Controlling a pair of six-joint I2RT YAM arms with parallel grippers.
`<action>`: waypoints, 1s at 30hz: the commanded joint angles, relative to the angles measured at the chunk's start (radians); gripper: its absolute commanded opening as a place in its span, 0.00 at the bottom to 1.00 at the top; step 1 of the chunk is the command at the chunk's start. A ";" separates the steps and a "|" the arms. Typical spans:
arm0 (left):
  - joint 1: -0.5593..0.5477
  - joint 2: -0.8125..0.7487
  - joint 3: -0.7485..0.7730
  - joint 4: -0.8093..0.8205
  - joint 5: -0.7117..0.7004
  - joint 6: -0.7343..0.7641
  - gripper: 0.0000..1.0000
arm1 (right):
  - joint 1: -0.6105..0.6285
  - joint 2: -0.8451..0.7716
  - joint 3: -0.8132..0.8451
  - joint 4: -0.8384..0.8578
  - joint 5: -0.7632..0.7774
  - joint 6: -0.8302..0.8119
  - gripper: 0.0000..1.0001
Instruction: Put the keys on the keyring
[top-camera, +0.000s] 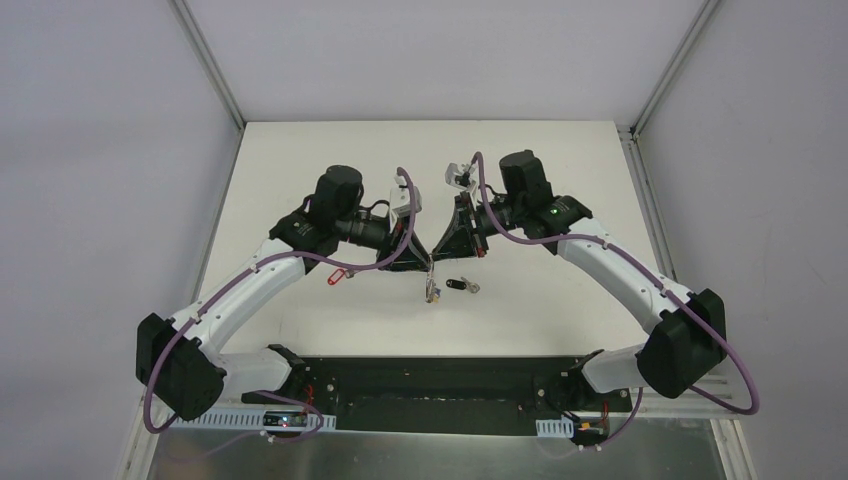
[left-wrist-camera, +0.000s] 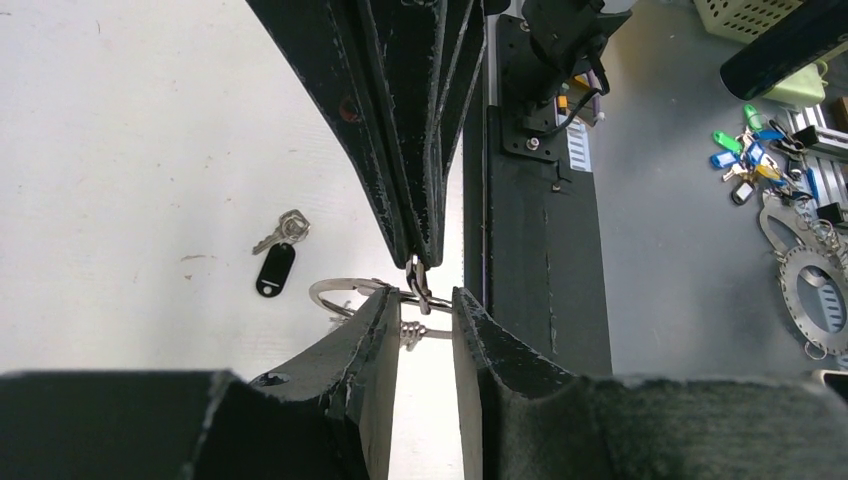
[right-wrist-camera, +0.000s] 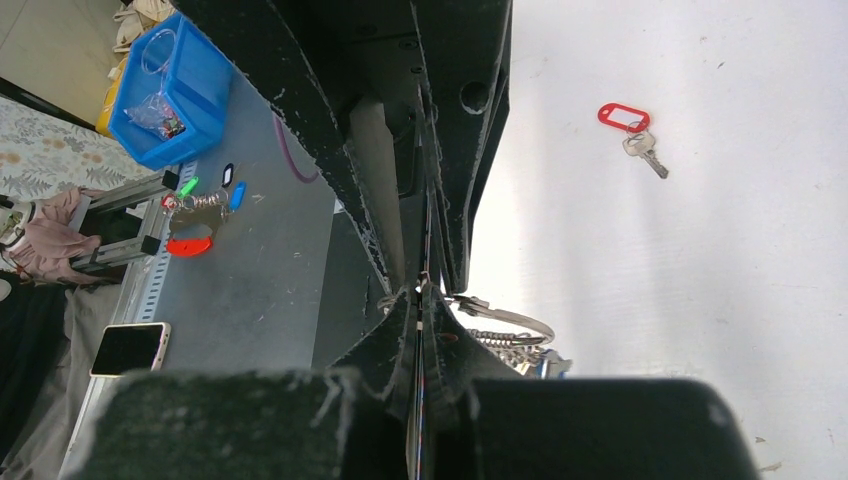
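Top view, meeting point: the left gripper (top-camera: 426, 264) and the right gripper (top-camera: 438, 259) stand tip to tip over the middle of the white table (top-camera: 560, 180); the thin silver metal keyring (top-camera: 432, 290) hangs just under the two tips

Top view, loose keys: the small silver key with black plastic tag (top-camera: 460, 285) lies flat just beside the hanging ring, on the right arm's side, with its long axis about left to right; the small silver key with red plastic tag (top-camera: 337, 275) lies farther off, on the left arm's side, close under that arm

Left wrist view, left gripper: its two black fingers (left-wrist-camera: 375, 345) stand a little apart, not wide; the ring wire (left-wrist-camera: 340, 293) crosses the gap, and I cannot tell if the pads press on it

Left wrist view, right gripper: it reaches in from above with the jaws closed, pinching the ring at its very tip (left-wrist-camera: 420, 268); the black-tag key (left-wrist-camera: 277, 262) lies on the table to the left, apart from the ring

Right wrist view, right gripper: its fingers (right-wrist-camera: 392, 345) are pressed together with no gap; the ring (right-wrist-camera: 510, 320) curves out to their right

Right wrist view, red-tag key: it lies (right-wrist-camera: 630, 125) well apart from both grippers, tag upper left, blade lower right

Judgement: neither key is on the ring yet; the black-tag key is the nearer one, and the right gripper will be free to fetch it once the left one holds the ring
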 joint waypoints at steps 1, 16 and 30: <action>0.001 -0.026 0.012 0.045 0.036 -0.022 0.26 | -0.005 -0.036 0.006 0.041 -0.018 0.005 0.00; 0.001 -0.007 0.027 0.073 0.034 -0.063 0.17 | -0.005 -0.033 0.001 0.040 -0.016 0.003 0.00; 0.001 0.011 0.034 0.097 0.046 -0.096 0.10 | -0.004 -0.025 0.000 0.042 -0.012 0.005 0.00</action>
